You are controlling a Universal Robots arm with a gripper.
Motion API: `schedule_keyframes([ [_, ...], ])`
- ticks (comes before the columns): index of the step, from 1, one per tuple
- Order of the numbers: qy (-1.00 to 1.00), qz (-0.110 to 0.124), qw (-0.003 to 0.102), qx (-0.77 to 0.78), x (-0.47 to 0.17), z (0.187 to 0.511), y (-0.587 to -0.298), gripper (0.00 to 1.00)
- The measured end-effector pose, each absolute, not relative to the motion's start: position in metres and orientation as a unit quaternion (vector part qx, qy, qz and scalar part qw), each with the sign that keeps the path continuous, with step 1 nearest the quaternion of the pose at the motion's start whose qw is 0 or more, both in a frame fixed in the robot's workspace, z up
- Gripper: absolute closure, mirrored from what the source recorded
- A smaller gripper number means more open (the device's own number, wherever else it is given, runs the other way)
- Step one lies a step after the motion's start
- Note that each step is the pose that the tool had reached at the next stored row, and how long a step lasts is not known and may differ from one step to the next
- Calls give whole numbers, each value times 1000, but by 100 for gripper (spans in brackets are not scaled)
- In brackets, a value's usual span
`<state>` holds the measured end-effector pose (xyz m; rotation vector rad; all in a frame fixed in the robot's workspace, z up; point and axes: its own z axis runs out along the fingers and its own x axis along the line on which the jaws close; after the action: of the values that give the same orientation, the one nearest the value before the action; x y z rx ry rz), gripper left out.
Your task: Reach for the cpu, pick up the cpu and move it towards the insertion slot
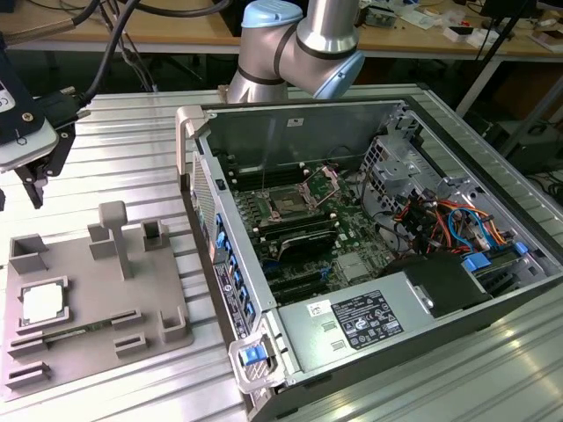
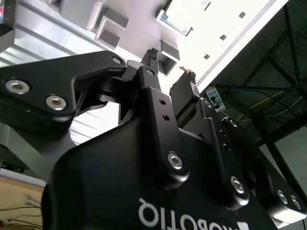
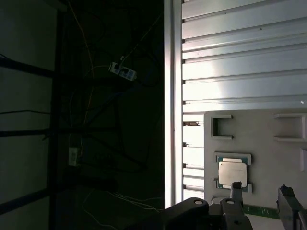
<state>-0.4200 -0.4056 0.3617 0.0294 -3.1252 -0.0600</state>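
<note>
While the gripper [image 1: 48, 167] hangs at the upper left of the exterior view, over the ribbed aluminium table [image 1: 123, 141], its jaws stand partly open with nothing between them. In the second wrist view the gripper [image 2: 170, 64] shows two black fingers [image 2: 152, 55] with a clear gap, and in the first wrist view the gripper [image 3: 261, 188] shows the same spread.

The cpu [image 1: 42, 303] lies flat, silvery face up, in a shallow square seat on the grey fixture plate [image 1: 88, 347] at the lower left of the exterior view, well apart from the gripper and untouched. In the first wrist view the cpu [image 3: 233, 172] sits on the fixture plate [image 3: 259, 129], near one fingertip [image 3: 236, 186] as the picture shows it, but nothing there shows contact.

The insertion slot [image 1: 288, 204] is on the green board inside the open computer case [image 1: 299, 123], near the middle of the exterior view. Its dark centre is uncovered, and its shiny metal frame [image 1: 324, 180] is tilted up just beside it. The slot is well apart from both cpu and gripper, with the case's side wall between them. The arm [image 1: 308, 40] rises behind the case at the upper middle of the exterior view.
</note>
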Motion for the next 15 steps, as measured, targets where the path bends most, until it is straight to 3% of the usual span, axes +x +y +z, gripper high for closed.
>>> schedule_keyframes([
  [13, -1000, -19, 7, 9, -421, 361, -406, 60],
  [15, -1000, -19, 7, 9, -422, 361, -406, 47],
])
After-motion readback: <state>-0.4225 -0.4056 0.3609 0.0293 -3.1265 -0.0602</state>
